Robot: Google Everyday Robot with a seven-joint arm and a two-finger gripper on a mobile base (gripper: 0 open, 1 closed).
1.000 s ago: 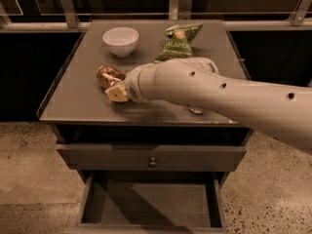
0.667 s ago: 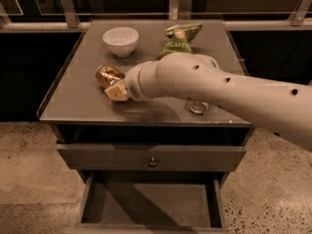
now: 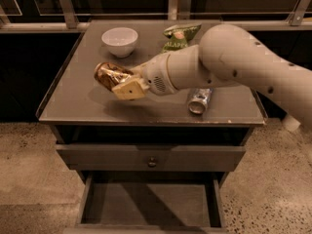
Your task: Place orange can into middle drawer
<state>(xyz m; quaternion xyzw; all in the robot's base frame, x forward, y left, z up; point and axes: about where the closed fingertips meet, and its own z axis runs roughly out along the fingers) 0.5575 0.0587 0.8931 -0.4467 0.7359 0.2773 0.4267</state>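
The hand (image 3: 120,83) grips the orange can (image 3: 109,74), holding it tilted over the left part of the tabletop (image 3: 83,104). A white bowl (image 3: 120,41), green snack bag (image 3: 180,36) and silver can (image 3: 199,101) rest there. Below, the middle drawer (image 3: 146,204) stands open above a speckled floor (image 3: 29,179).

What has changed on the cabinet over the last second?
The arm has swung up and back behind the pincer, uncovering the silver can lying on the cabinet top. The pincer, over the top's left half, grips the orange can and has lifted it a little. The bowl, chip bag and open middle drawer stayed put.
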